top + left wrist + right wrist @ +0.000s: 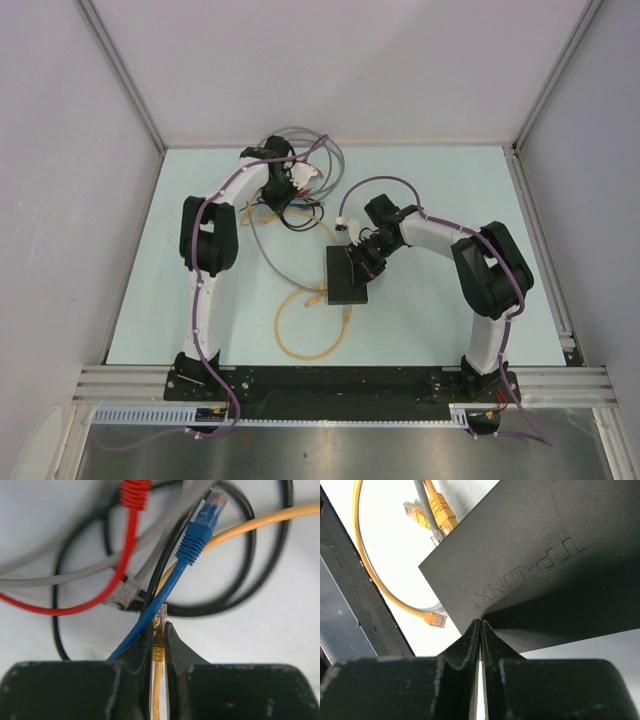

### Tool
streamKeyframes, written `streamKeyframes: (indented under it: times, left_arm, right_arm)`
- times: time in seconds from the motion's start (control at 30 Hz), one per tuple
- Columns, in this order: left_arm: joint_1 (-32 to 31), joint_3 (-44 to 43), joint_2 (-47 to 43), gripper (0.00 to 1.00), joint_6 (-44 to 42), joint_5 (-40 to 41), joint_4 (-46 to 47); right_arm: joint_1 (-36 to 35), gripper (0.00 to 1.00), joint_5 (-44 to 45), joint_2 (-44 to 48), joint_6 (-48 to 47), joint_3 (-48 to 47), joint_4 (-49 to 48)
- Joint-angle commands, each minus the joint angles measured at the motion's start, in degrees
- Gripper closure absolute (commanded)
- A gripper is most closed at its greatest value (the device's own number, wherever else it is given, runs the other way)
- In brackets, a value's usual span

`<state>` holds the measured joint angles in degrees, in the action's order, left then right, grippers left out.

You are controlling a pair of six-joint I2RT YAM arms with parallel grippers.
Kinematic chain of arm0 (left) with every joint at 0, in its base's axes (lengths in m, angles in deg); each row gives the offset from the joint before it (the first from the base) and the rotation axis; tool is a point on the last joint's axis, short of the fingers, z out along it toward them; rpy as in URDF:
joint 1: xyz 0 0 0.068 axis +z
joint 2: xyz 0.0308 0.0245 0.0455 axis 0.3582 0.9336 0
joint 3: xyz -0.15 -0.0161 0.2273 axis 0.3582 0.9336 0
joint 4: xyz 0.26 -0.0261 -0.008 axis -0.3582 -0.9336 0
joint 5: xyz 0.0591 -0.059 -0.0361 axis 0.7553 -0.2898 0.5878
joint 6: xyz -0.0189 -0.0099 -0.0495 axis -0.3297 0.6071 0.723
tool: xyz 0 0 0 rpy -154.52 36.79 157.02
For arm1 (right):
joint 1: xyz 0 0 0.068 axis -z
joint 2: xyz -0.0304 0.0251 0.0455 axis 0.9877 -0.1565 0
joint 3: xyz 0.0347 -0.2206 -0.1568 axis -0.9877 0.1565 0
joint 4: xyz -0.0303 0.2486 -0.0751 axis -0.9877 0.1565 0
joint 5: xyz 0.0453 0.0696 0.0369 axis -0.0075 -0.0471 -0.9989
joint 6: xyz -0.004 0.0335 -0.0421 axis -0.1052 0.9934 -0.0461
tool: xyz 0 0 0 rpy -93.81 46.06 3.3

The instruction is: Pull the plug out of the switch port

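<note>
Found the switch [346,278] flat on the table [450,190], about mid-floor, between the two arms and nearer the right one. Read TP-LINK lettering [535,572] across its matte top.

Caught the right gripper [480,623] with fingers pressed together tip to tip, parked at the switch's near right corner. On the top or just above it? Too close to call.

Over at the far side, well apart from the switch, spotted the left gripper [160,626] down in a heap of cables, pinching a yellow plug [159,651]: clear tip poking past the fingertips, yellow boot squeezed between them. Made out a blue cable [170,585] crossing just beyond, plug end pointing away. Picked up a red cable [131,535] looping left, a black cable [251,570] circling under the lot, and a yellow cable [260,522] arcing off right.

At the switch's left edge, saw a ribbed plug [441,509], yellow, butted up against it, with a grey cable [423,500] ending right beside it at the same edge. Could not tell whether either sat in a port, the sockets being hidden in every view. Noted a loose plug [436,620] on the table just off the near edge, not touching, at the end of a yellow loop [355,525] lying between switch and arm bases.
</note>
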<state>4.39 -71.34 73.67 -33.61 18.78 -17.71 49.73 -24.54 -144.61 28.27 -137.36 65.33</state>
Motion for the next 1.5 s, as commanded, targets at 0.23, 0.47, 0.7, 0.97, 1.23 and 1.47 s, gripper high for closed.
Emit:
streamKeyframes:
  times: [0.23,0.47,0.7,0.97,1.23,1.47]
  left_arm:
    - [-0.2,-3.0,-8.5,0.44,5.4,-10.5,2.9]
    - [-1.1,-3.9,-15.6,0.32,9.3,-28.6,-1.6]
    - [-3.2,17.6,-22.7,0.28,6.2,-34.3,-1.1]
    - [-6.2,40.0,-28.9,0.31,10.9,-34.9,10.3]
    - [-10.7,45.6,-27.0,0.36,12.1,-35.0,13.2]
    - [-14.7,43.9,-22.5,0.39,12.7,-37.6,13.2]
  right_arm:
    - [0.2,0.92,11.4,-4.1,-3.9,3.5,0.5]
    - [0.2,0.90,10.7,-2.9,-3.5,3.5,-0.5]
    - [2.2,0.87,11.0,8.1,-3.1,4.3,-2.3]
    - [2.5,0.34,15.0,24.1,-6.9,10.9,-4.8]
    - [-6.4,0.28,19.8,26.2,-10.0,21.5,-10.2]
    - [-6.7,0.30,26.4,21.5,-9.2,21.5,-14.8]
